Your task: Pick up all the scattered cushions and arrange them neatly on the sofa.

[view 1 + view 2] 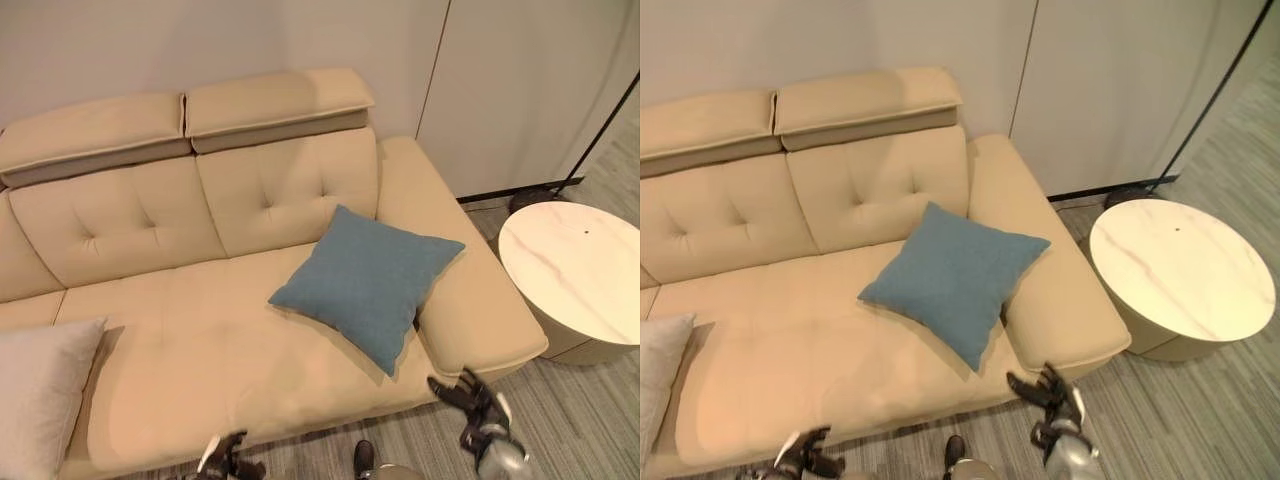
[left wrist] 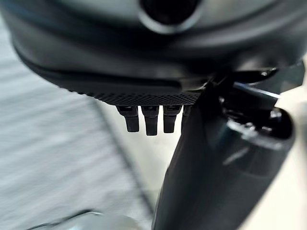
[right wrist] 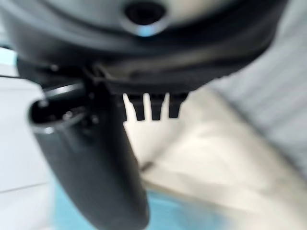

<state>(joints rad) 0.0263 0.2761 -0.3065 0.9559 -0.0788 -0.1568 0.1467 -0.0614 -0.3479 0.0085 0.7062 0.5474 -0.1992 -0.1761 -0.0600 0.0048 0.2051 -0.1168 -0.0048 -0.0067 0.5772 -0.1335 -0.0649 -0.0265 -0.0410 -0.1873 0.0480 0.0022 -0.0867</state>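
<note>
Both my hands, left hand (image 1: 228, 458) and right hand (image 1: 470, 395), hang loose-fingered, seemingly empty; blue cushion (image 1: 367, 280) lies beyond my right fingers (image 3: 151, 106) on sofa (image 1: 200, 340).

A round side table with a pale marble-patterned top and a beige drum base (image 1: 575, 262) stands on the floor. All positions below are relative to it. Under and around it lies grey carpet with a fine striped weave (image 1: 1200, 420). Behind it rise off-white flat panels (image 1: 520, 80), divided by a narrow vertical seam. A thin black pole (image 1: 605, 120) slants up beyond its far edge, from a dark base on the floor. Further left, a plain light grey wall (image 1: 140, 45) continues. Lighting is even and soft.
</note>
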